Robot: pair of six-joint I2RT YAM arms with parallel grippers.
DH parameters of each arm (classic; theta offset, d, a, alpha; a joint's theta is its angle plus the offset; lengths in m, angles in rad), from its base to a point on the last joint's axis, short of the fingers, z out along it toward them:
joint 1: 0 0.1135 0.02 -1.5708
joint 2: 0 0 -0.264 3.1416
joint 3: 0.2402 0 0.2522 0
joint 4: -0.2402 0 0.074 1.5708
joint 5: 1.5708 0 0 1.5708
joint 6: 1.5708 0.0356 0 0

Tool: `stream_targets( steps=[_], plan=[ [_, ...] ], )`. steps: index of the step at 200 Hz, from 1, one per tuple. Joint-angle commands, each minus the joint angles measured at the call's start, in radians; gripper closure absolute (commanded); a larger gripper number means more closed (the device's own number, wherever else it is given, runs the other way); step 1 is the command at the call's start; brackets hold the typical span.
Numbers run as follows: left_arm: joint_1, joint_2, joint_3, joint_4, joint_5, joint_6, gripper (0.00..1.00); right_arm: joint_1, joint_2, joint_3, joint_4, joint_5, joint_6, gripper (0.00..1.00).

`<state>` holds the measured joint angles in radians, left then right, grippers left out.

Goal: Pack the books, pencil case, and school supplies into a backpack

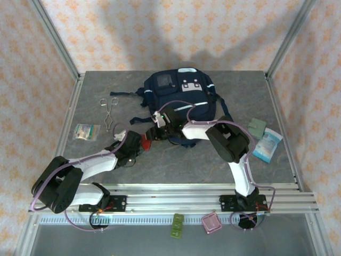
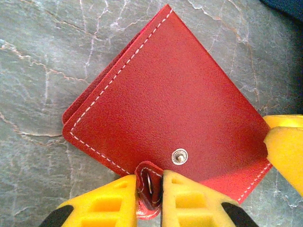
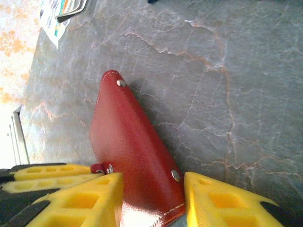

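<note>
- We see the flat red square leather pouch (image 2: 165, 109), white-stitched with a metal snap, low at the grey marbled table (image 1: 186, 165), just on the near side of the large navy-blue fabric backpack (image 1: 176, 88). We cannot tell whether it lies flat or is tipped up off the surface.
- The left gripper (image 2: 149, 187) is clenched on the pouch's small strap tab. We judge this a handle-like hold that lets the flat thing be tilted off the table.
- The right gripper (image 3: 154, 189) straddles the opposite corner, with a yellow pad close against each side. We cannot tell whether it presses or merely flanks. We take this as a second hold, so the limp leather does not swing on the way to the bag.
- The backpack lies at the far middle of the table, within both arms' reach.
- Our count:
  - One red pouch, one backpack and two grippers.
  - Lying apart, one pair of metal forceps (image 1: 110, 112), one small printed packet (image 1: 86, 131), one grey-green pad (image 1: 257, 127) and one blue-white packet (image 1: 267, 145).
  - On the near ledge, one green item (image 1: 177, 225) and one pink item (image 1: 211, 223).
</note>
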<state>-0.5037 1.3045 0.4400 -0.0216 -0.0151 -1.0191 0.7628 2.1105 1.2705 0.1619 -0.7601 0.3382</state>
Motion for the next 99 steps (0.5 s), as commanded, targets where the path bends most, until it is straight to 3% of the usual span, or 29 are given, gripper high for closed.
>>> stream_targets(
  steps=[1,40,56,82,99],
  plan=[
    [-0.010,0.036,-0.007,-0.109,0.033,0.025,0.85,0.027,-0.025,-0.025,0.000,-0.124,-0.027,0.64],
    [-0.010,0.020,-0.006,-0.107,0.037,0.029,0.84,0.035,0.020,0.003,0.050,-0.164,0.017,0.72],
    [-0.010,0.011,-0.006,-0.110,0.035,0.030,0.84,0.038,0.025,0.015,0.047,-0.152,0.018,0.80],
    [-0.010,-0.010,0.000,-0.120,0.025,0.036,0.84,0.037,0.011,0.014,0.023,-0.095,0.018,1.00],
    [-0.011,-0.048,0.021,-0.156,0.004,0.040,0.77,0.030,-0.029,-0.014,0.028,-0.041,0.027,1.00]
  ],
)
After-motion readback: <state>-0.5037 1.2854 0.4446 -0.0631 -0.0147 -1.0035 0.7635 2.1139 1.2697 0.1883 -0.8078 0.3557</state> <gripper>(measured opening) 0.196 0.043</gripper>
